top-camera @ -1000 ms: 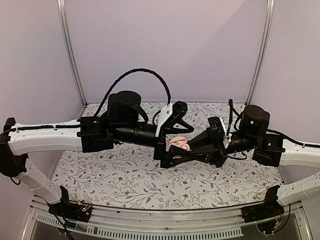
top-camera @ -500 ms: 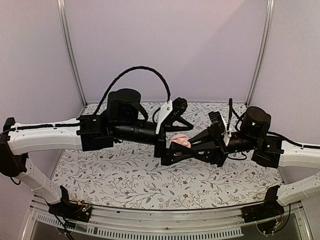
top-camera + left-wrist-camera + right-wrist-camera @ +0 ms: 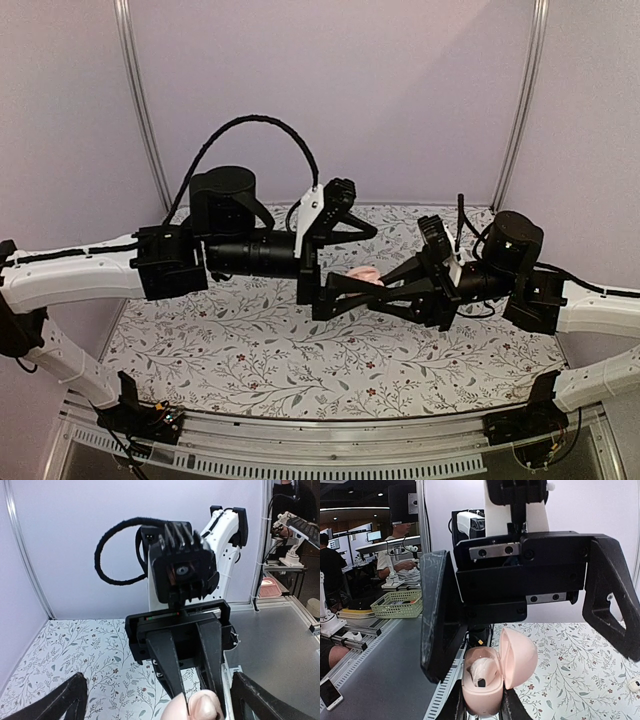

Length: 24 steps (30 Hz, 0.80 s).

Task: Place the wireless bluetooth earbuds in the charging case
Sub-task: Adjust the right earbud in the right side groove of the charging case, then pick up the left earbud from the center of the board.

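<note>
Presently: charging case (image 3: pixel 481 697), lid hinged open, dark spot inside, pinched at its base between the closed fingers of the right gripper (image 3: pixel 482 707) and held above the floral table (image 3: pixel 250 350). Left gripper (image 3: pixel 525 615) — jaws spread wide, nothing held — faces it, one finger either side of the case.

A robotics lab is being shown. Beyond the left pincer (image 3: pixel 527 645), off to its left as seen from the right wrist, people (image 3: pixel 400 550) are being seated at long grey benches (image 3: pixel 385 670) among screens (image 3: pixel 372 535) and a green basket (image 3: pixel 395 604). To the right of the right pincer (image 3: pixel 200 702), another white robot arm (image 3: pixel 295 522) is being kept.
</note>
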Each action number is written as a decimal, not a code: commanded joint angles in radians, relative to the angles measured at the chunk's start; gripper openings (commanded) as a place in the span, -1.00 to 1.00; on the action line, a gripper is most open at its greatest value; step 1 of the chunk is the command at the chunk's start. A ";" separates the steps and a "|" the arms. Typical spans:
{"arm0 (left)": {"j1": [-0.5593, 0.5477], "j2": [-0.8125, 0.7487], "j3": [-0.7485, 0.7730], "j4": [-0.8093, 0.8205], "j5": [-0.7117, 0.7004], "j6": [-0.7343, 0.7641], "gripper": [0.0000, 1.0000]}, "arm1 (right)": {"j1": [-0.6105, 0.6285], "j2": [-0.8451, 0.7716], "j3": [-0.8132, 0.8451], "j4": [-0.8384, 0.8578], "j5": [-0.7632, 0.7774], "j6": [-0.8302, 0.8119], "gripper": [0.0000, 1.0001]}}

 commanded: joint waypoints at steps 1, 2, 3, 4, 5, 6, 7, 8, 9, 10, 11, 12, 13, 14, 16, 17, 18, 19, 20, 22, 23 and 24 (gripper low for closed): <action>-0.002 -0.063 -0.022 0.036 -0.015 0.006 0.99 | -0.020 -0.012 -0.018 0.017 -0.007 0.011 -1.00; 0.000 -0.079 -0.032 0.044 -0.024 0.004 0.99 | -0.023 -0.018 -0.018 0.013 -0.006 0.010 -1.00; 0.001 -0.093 -0.041 0.052 -0.038 0.002 0.99 | -0.026 -0.021 -0.018 0.009 -0.006 0.009 -1.00; 0.002 -0.102 -0.045 0.052 -0.051 -0.002 0.99 | -0.027 -0.026 -0.018 0.005 -0.006 0.006 -1.00; 0.006 -0.106 -0.043 0.041 -0.056 -0.002 0.99 | -0.030 -0.029 -0.018 0.002 -0.006 0.006 -1.00; 0.006 -0.106 -0.036 0.024 -0.057 0.003 0.99 | -0.032 -0.031 -0.017 0.001 -0.006 0.005 -1.00; 0.006 -0.104 -0.030 0.007 -0.056 0.011 0.99 | -0.032 -0.031 -0.017 -0.001 -0.008 0.004 -1.00; 0.006 -0.103 -0.027 -0.009 -0.056 0.015 0.99 | -0.032 -0.034 -0.017 -0.002 -0.009 0.003 -1.00; 0.005 -0.103 -0.030 -0.012 -0.057 0.017 0.99 | -0.031 -0.034 -0.017 -0.003 -0.009 0.003 -1.00; 0.006 -0.104 -0.034 -0.011 -0.060 0.019 0.99 | -0.031 -0.035 -0.017 -0.006 -0.007 0.000 -1.00; 0.007 -0.106 -0.038 -0.010 -0.072 0.018 0.99 | -0.032 -0.038 -0.018 -0.008 0.003 -0.002 -1.00; 0.011 -0.111 -0.044 -0.001 -0.092 0.010 0.99 | -0.034 -0.047 -0.020 -0.010 0.016 -0.002 -1.00; 0.025 -0.116 -0.049 0.009 -0.109 -0.005 0.99 | -0.038 -0.055 -0.020 -0.019 0.033 -0.005 -1.00; 0.047 -0.115 -0.050 0.015 -0.136 -0.029 0.99 | -0.047 -0.065 -0.019 -0.032 0.062 -0.011 -1.00; 0.115 -0.092 -0.028 -0.018 -0.165 -0.071 0.99 | -0.079 -0.095 -0.019 -0.057 0.112 -0.014 -1.00; 0.152 -0.066 -0.005 -0.067 -0.169 -0.100 0.99 | -0.100 -0.105 -0.019 -0.075 0.139 -0.014 -1.00; 0.191 -0.037 0.018 -0.128 -0.162 -0.115 0.99 | -0.120 -0.120 -0.020 -0.098 0.162 -0.013 -1.00; 0.226 -0.004 0.041 -0.173 -0.150 -0.120 0.99 | -0.138 -0.138 -0.022 -0.114 0.183 -0.012 -1.00; 0.255 0.037 0.060 -0.212 -0.141 -0.124 0.99 | -0.157 -0.149 -0.026 -0.128 0.199 -0.010 -1.00; 0.311 0.105 0.095 -0.275 -0.112 -0.128 0.99 | -0.194 -0.180 -0.045 -0.141 0.232 0.005 -1.00; 0.335 0.140 0.113 -0.305 -0.102 -0.128 0.99 | -0.209 -0.207 -0.060 -0.141 0.244 0.018 -1.00; 0.348 0.182 0.137 -0.337 -0.103 -0.115 0.99 | -0.224 -0.227 -0.072 -0.146 0.260 0.026 -1.00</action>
